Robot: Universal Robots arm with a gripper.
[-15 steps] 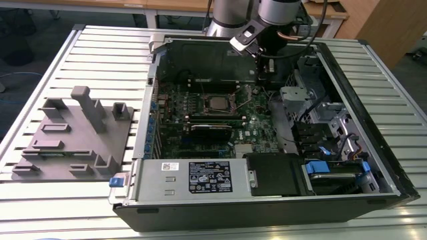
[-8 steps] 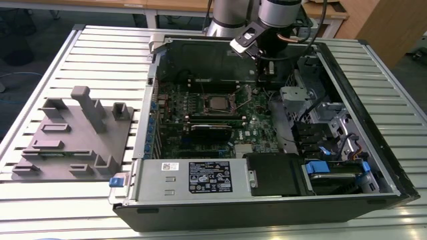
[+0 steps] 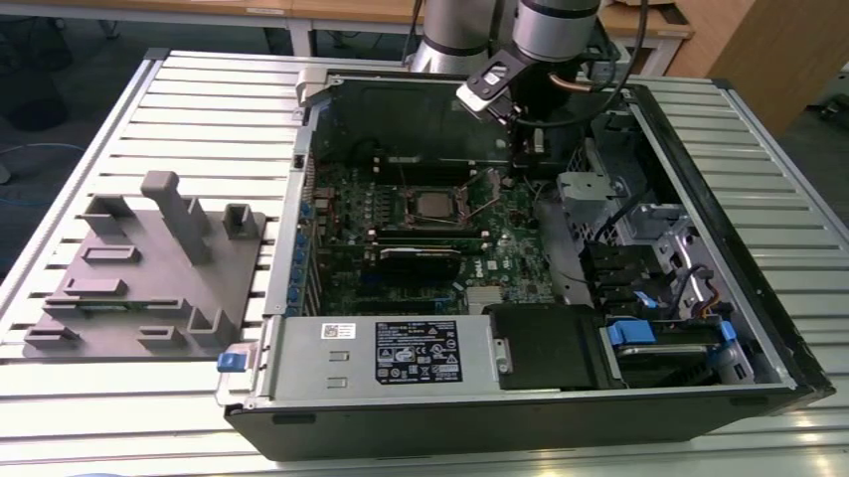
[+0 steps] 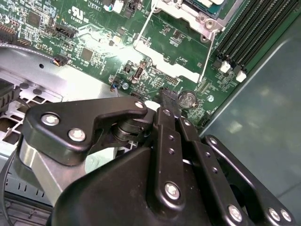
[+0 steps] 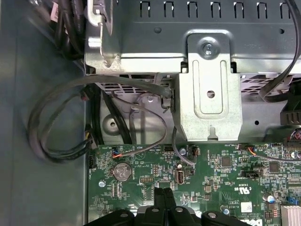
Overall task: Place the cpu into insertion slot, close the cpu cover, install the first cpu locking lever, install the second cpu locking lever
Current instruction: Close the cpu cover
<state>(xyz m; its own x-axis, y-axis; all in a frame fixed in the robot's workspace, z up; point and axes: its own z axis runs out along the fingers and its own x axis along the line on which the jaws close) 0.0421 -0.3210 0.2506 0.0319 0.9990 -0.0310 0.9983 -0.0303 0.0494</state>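
**Operator:** Where's my chip?

**Spotter:** Your chip sits flat in its socket, silver top up, in the middle of the green board. The metal cover looks to be swung open, up off it, but I can't tell how fully.

**Operator:** And the levers?

**Spotter:** In the second wrist view one wire lever and a second wire lever both slant away from the socket across the board.

**Operator:** What's my gripper doing?

**Spotter:** Your gripper hangs over the board, off the socket toward the exterior view's right. Its jaws are pressed together with nothing between them. The tips are near the coin battery and not touching the chip or the cover.

**Operator:** What's around it?

**Spotter:** The board lies inside the open computer case, which rests on the slatted table. A grey fixture sits beside the case on the exterior view's left.
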